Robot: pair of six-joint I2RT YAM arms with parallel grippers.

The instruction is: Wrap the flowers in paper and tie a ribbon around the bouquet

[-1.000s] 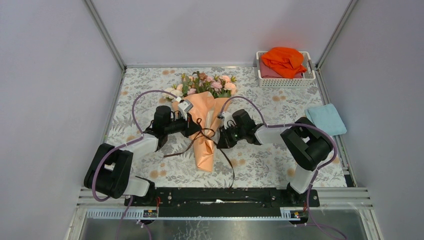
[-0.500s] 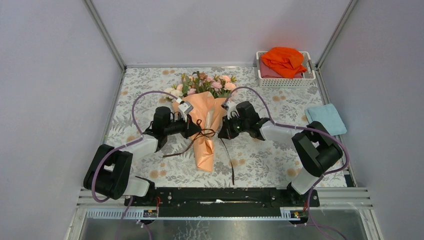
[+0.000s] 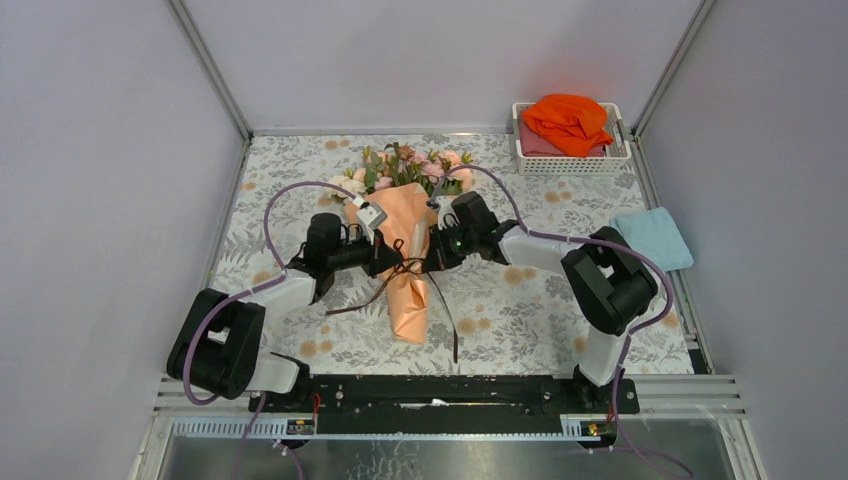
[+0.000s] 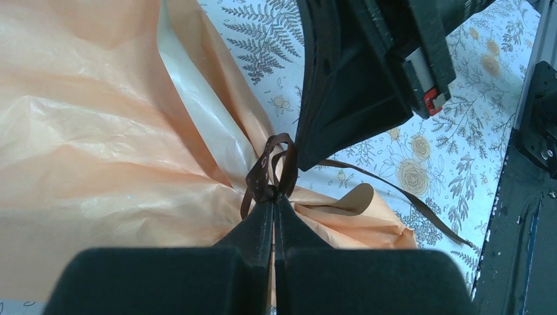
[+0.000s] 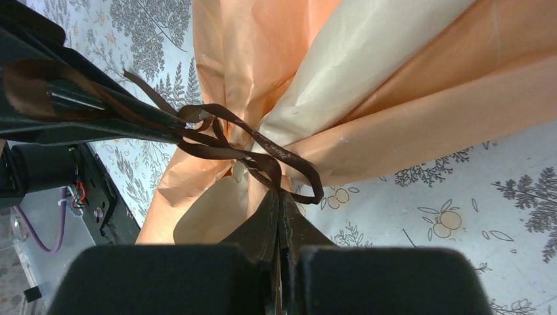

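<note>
Bouquet [image 3: 408, 300] — peach cone, blooms atop | ribbon [image 5: 217, 152] — brown loops, cinched midway

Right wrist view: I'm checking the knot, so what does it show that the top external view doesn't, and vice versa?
Only right wrist: the thin dark brown ribbon lies in loose loops, pinched by the shut right tool and shut left tool. Only top external: pink and cream flowers, the ribbon's long trailing tails, a white basket holding an orange cloth, a light blue cloth. Both: crinkled peach-orange paper cinched at the ribbon, on the floral-print table covering.
</note>
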